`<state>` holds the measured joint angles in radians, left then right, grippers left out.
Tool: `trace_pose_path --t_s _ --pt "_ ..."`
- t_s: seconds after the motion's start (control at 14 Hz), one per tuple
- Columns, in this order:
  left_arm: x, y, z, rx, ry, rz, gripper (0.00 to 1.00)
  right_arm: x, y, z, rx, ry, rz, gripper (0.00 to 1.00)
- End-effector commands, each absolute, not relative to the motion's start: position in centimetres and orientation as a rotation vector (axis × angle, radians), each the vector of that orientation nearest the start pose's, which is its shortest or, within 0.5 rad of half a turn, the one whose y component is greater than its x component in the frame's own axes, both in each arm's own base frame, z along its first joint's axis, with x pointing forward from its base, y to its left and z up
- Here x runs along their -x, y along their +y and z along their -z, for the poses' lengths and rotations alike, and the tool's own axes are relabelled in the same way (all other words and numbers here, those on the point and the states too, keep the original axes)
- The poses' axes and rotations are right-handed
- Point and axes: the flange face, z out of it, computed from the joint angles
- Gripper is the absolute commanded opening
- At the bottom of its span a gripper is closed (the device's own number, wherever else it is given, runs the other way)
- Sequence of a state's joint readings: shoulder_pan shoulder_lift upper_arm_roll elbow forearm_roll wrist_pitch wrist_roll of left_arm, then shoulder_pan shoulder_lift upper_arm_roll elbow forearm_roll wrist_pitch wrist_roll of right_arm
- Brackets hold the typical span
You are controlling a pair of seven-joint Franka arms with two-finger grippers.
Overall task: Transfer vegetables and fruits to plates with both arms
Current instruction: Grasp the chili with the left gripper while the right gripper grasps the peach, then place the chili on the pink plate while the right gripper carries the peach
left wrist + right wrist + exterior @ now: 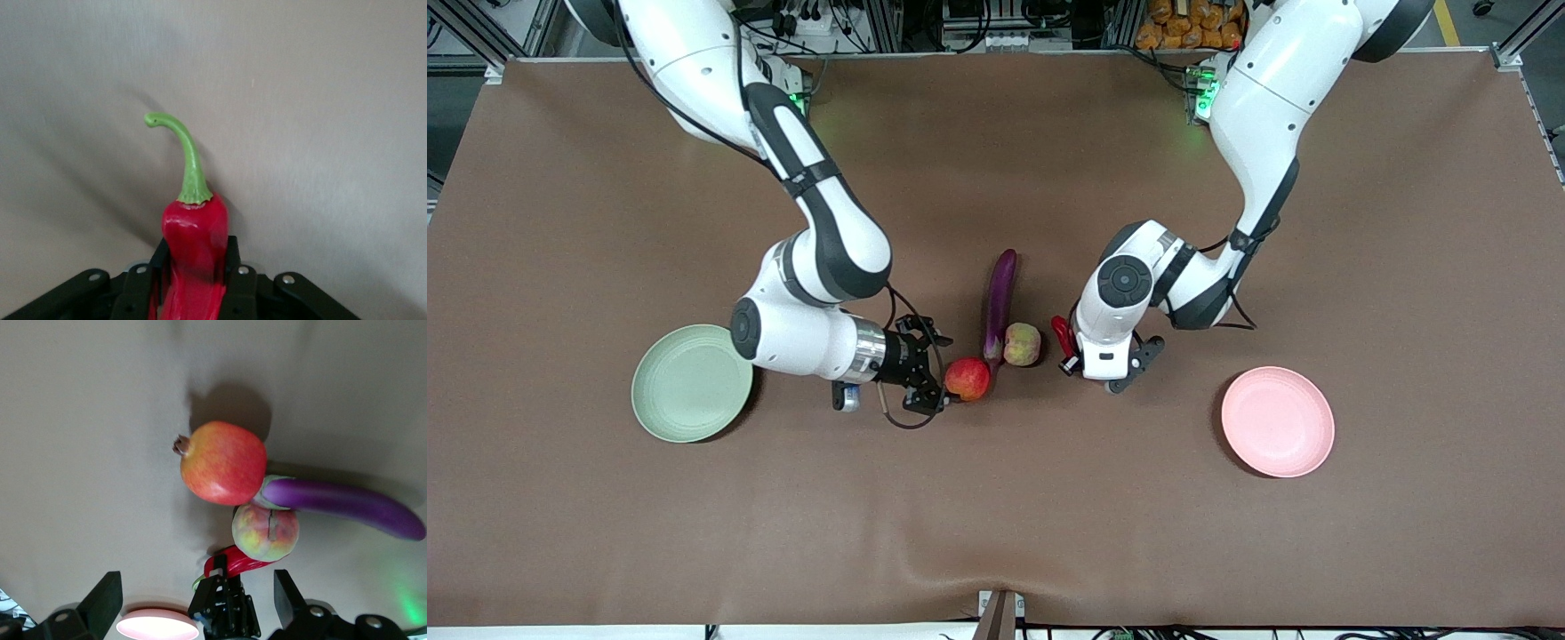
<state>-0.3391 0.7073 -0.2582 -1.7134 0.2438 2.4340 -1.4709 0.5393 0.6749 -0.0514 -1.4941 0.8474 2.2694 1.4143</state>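
I am looking down on the brown worktop (996, 533), where the produce is sitting in a tight cluster midway between the two arms. The eggplant (1000, 302) is lying lengthwise, running from farther back toward the front camera. The pomegranate (967, 379) is resting against its nearer end on the side toward the right arm, and the peach (1022, 345) is touching it on the side toward the left arm.

I am watching the left claw (193, 293) gripping the chili pepper (193, 247): in the left wrist view its fingers (238, 287) are pressing on both sides of the red body, with the curved green stem sticking out past them. From the front, the pepper (1063, 336) is showing just beside the peach, toward the left arm's end.

The right claw (927, 378) is hovering well above the worktop just beside the pomegranate, on the side toward the right arm's end. Its fingers (103, 600) are standing spread wide in the right wrist view, holding nothing, with the pomegranate (223, 462) lying ahead between them.

The green plate (691, 383) is lying toward the right arm's end, partly under that arm. The pink plate (1278, 421) is lying toward the left arm's end, well apart from the cluster.
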Motion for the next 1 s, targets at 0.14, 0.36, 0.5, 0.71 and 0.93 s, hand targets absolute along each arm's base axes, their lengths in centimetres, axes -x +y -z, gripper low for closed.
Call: trace_pose_path --t_s 0.14,0.36,0.5,0.71,0.93 --pt "-62.5 -26.6 -26.9 2.985 -0.897 0.115 0.0 -60.6 40.8 -26.3 1.969 1.782 -0.59 1.0" --pt "-65.8 -19.1 -28.2 3.005 -0.77 0.119 0.0 -58.3 42.6 -24.8 2.0 1.811 -0.607 1.0" --pt "-67.5 -13.8 -28.2 3.026 -0.675 0.114 0.0 -56.7 44.3 -24.3 2.027 1.824 -0.601 1.0" --pt "-69.4 -8.1 -26.3 3.042 -0.597 0.087 0.0 -56.1 45.2 -22.7 2.021 1.839 -0.549 1.0" --pt "-70.2 -4.8 -24.4 3.055 -0.548 0.071 0.0 -55.3 46.4 -20.1 2.014 1.837 -0.474 1.0"
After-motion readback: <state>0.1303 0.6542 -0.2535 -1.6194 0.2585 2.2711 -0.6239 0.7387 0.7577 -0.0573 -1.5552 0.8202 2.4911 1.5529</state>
